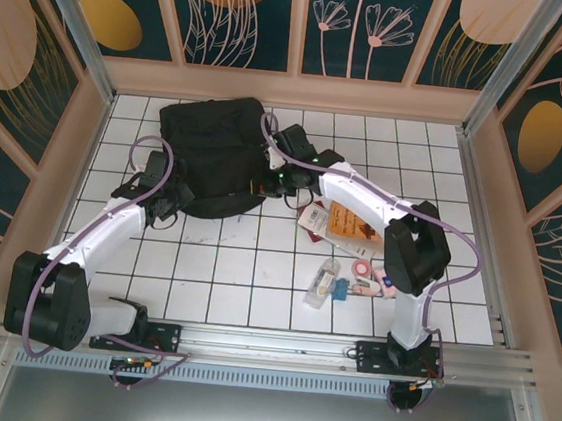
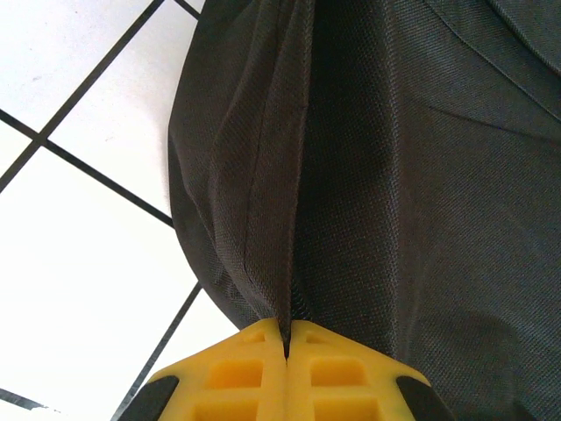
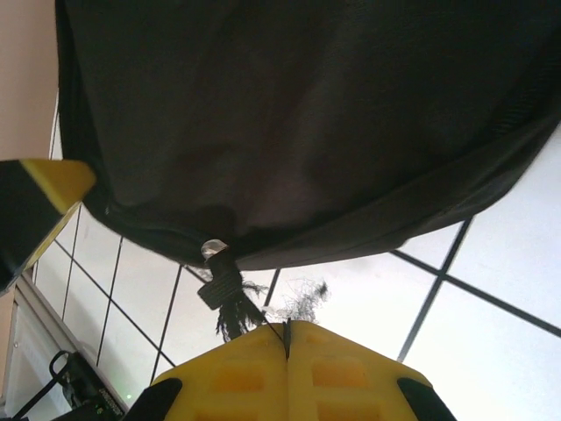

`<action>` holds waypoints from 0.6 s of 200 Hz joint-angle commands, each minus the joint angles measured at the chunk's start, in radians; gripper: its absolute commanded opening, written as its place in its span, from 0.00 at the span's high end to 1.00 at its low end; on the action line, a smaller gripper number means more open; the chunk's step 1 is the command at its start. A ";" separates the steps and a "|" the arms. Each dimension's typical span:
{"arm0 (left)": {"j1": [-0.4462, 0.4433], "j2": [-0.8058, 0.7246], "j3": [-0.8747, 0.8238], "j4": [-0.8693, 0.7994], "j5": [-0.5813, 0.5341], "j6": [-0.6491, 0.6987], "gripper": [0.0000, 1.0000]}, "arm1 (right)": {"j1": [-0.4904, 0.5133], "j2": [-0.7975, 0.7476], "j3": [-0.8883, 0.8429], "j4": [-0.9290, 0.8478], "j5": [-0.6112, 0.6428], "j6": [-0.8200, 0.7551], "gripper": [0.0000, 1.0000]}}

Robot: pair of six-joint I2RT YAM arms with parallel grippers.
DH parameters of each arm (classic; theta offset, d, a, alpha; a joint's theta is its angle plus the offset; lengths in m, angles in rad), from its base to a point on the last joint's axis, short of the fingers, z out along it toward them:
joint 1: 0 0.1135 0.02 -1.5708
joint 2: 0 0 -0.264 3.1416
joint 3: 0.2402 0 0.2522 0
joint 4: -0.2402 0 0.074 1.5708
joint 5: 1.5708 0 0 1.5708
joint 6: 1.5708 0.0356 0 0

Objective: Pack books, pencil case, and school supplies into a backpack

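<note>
Yellow fingers (image 2: 237, 377) sit right at the lens at the bottom of the left wrist view. The left gripper (image 2: 285, 338) is pressed together, with a fold of the black backpack (image 2: 394, 175) pinched in the seam between its pads. That fabric runs up the middle and right of the frame, with white tiled table (image 2: 79, 289) on the left.

Over to the right wrist view: the right gripper (image 3: 287, 331) is also squeezed together at the bottom centre. A black zip pull (image 3: 223, 294) with a frayed cord runs down from the backpack's lower edge to its tips, and it looks clamped on that cord. The bag's dark body hangs across the whole upper frame.

From above, the backpack lies in the upper left of the table, with the left gripper at its lower left corner and the right gripper at its right edge. The books lie just right of centre, an orange book (image 1: 352, 223) touching a white book (image 1: 312, 219). Below them are scattered the school supplies: a pink tape roll (image 1: 363, 267), a clear packet (image 1: 321, 285) and a pale pink piece (image 1: 363, 288), all well apart from the bag.
</note>
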 commanded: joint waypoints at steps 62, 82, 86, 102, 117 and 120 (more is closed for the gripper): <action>0.011 -0.007 0.077 -0.084 -0.159 0.146 1.00 | -0.027 -0.116 -0.080 0.041 -0.041 -0.029 1.00; 0.011 -0.012 0.095 -0.091 -0.159 0.162 1.00 | 0.003 -0.103 -0.068 0.024 -0.030 -0.026 1.00; 0.011 -0.015 0.095 -0.089 -0.154 0.163 1.00 | 0.006 -0.099 -0.065 0.022 -0.031 -0.022 1.00; 0.010 -0.022 0.087 -0.077 -0.124 0.160 1.00 | 0.010 -0.086 -0.069 0.035 -0.044 0.008 0.78; 0.010 -0.022 0.075 -0.062 -0.093 0.153 1.00 | 0.011 -0.077 -0.083 0.073 -0.078 0.043 0.57; 0.011 -0.022 0.071 -0.060 -0.086 0.151 1.00 | 0.012 -0.077 -0.086 0.081 -0.084 0.050 0.53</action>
